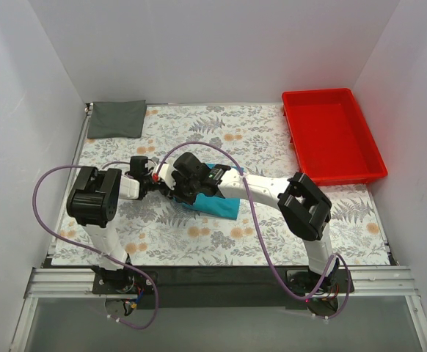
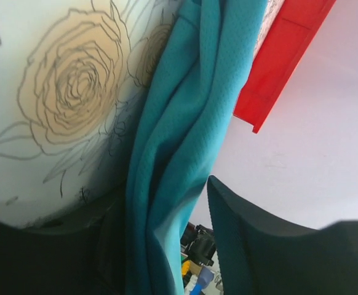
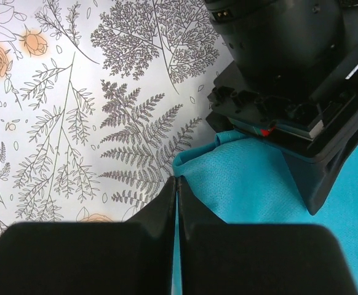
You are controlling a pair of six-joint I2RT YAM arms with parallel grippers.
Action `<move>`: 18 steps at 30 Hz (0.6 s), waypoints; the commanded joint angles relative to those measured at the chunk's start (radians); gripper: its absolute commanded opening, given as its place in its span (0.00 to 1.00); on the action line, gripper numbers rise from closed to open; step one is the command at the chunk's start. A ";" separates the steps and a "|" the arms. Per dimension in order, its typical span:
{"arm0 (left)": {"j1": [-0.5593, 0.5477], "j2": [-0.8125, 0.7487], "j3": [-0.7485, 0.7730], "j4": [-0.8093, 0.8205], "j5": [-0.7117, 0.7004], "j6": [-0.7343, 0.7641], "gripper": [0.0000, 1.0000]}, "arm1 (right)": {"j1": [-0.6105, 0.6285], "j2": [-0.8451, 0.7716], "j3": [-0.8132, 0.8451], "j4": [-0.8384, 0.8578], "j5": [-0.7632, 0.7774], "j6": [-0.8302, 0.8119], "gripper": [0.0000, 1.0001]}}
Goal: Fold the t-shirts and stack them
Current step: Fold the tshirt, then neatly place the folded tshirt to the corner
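The teal t-shirt (image 1: 224,202) lies partly folded on the floral cloth at mid-table. My right gripper (image 1: 174,188) is at its left edge; in the right wrist view its fingertips (image 3: 176,182) are shut on a thin edge of the teal t-shirt (image 3: 253,178). My left gripper (image 1: 155,179) faces it from the left. In the left wrist view the jaws (image 2: 167,246) stand apart around a hanging fold of the teal t-shirt (image 2: 185,123), which rests against the left finger with a gap to the right finger (image 2: 259,246). The dark grey t-shirt (image 1: 117,118) lies folded flat at the back left.
A red plastic tray (image 1: 331,136) stands at the back right, also showing in the left wrist view (image 2: 277,61). The floral table cloth (image 1: 199,132) covers the table. The left gripper's body (image 3: 277,74) sits close beside the right gripper. White walls enclose the table.
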 commanded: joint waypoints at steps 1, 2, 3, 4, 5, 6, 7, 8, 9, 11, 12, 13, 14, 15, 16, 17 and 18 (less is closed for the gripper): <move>-0.016 0.052 0.002 -0.038 -0.104 0.025 0.45 | 0.002 -0.012 0.034 0.019 -0.028 0.013 0.01; -0.019 0.053 0.002 -0.035 -0.103 0.020 0.42 | 0.002 -0.011 0.034 0.019 -0.027 0.013 0.01; -0.024 0.056 0.005 -0.030 -0.103 0.011 0.42 | 0.002 -0.009 0.034 0.019 -0.028 0.013 0.01; -0.028 0.060 0.010 -0.024 -0.103 0.008 0.42 | 0.000 -0.009 0.033 0.019 -0.031 0.013 0.01; -0.030 0.063 0.011 -0.022 -0.104 0.008 0.41 | 0.001 -0.008 0.033 0.019 -0.035 0.014 0.01; -0.033 0.063 0.015 -0.022 -0.104 0.011 0.36 | 0.002 -0.008 0.036 0.019 -0.039 0.016 0.01; -0.038 0.063 0.024 -0.033 -0.107 0.029 0.31 | 0.002 -0.006 0.037 0.019 -0.041 0.019 0.01; -0.042 0.055 0.033 -0.051 -0.130 0.043 0.25 | 0.002 -0.006 0.039 0.019 -0.039 0.017 0.01; -0.045 0.049 0.042 -0.073 -0.146 0.061 0.09 | 0.002 -0.006 0.042 0.019 -0.030 0.020 0.01; -0.048 0.037 0.091 -0.177 -0.207 0.133 0.00 | 0.000 -0.009 0.043 0.015 -0.013 0.035 0.01; -0.048 0.026 0.106 -0.212 -0.228 0.160 0.00 | -0.006 -0.018 0.040 0.011 -0.010 0.039 0.04; -0.048 0.021 0.128 -0.279 -0.250 0.187 0.00 | -0.011 -0.024 0.033 0.008 -0.009 0.045 0.15; -0.048 0.020 0.171 -0.314 -0.265 0.266 0.00 | -0.018 -0.032 0.025 0.002 -0.013 0.055 0.18; -0.048 0.023 0.200 -0.344 -0.291 0.304 0.00 | -0.034 -0.050 0.018 -0.002 -0.021 0.060 0.27; -0.047 0.030 0.229 -0.422 -0.302 0.344 0.00 | -0.043 -0.061 0.013 -0.008 -0.025 0.063 0.32; -0.045 0.036 0.289 -0.459 -0.320 0.408 0.00 | -0.054 -0.086 -0.004 -0.025 -0.030 0.071 0.37; -0.044 0.041 0.309 -0.479 -0.330 0.445 0.00 | -0.066 -0.103 -0.013 -0.031 -0.038 0.072 0.42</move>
